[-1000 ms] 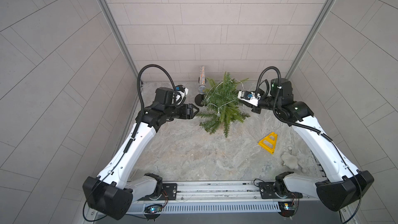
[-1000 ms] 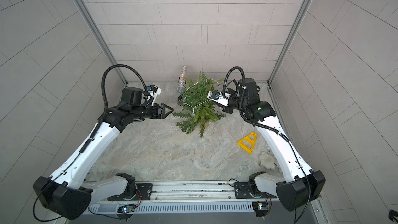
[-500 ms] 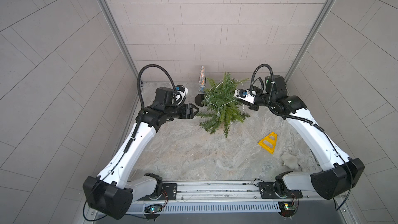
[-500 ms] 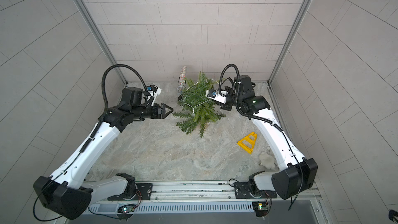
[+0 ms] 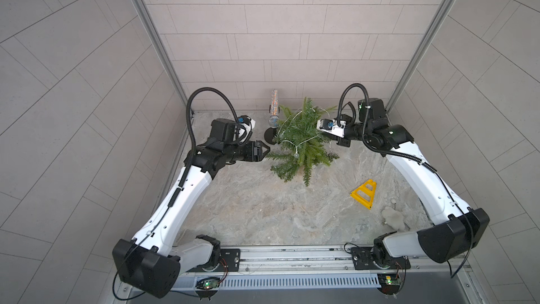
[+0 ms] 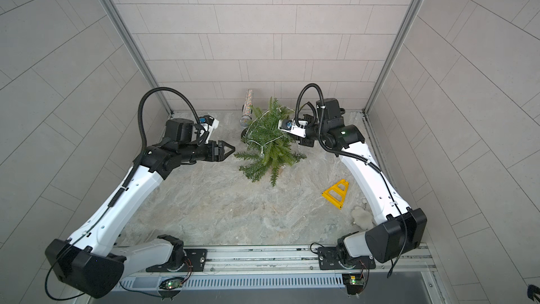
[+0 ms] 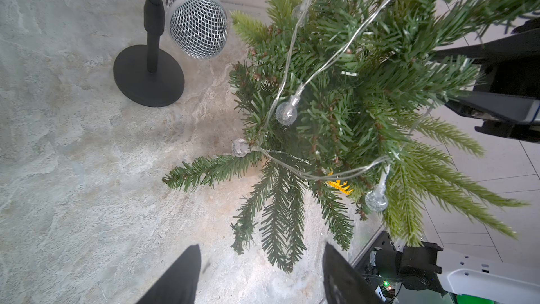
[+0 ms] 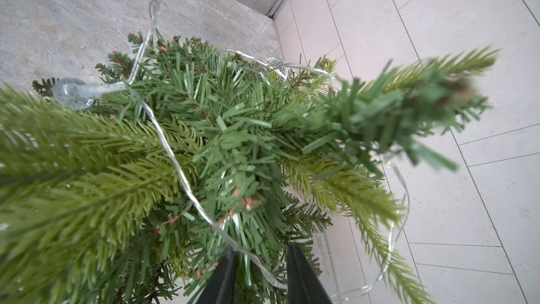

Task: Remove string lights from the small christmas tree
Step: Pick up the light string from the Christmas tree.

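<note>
The small christmas tree (image 5: 301,144) (image 6: 268,144) stands at the back of the table, with the string lights (image 5: 296,155) draped over its branches. Their clear bulbs (image 7: 286,113) and thin wire (image 8: 175,168) show in both wrist views. My left gripper (image 5: 266,152) (image 7: 261,251) is open, just left of the tree's lowest branches and touching nothing. My right gripper (image 8: 261,254) is pushed into the tree's right side, its jaws a little apart with the wire and some needles crossing the gap. In both top views its tips are hidden under its own white camera housing.
A glittery microphone (image 5: 274,112) on a black stand (image 7: 149,80) stands just left of the tree, close to my left gripper. A yellow triangular frame (image 5: 364,194) and a fluffy white lump (image 5: 393,219) lie at the right front. The back wall is close behind.
My right arm has swung back and inward, carrying its gripper further into the tree's right side. The left arm has not moved.
</note>
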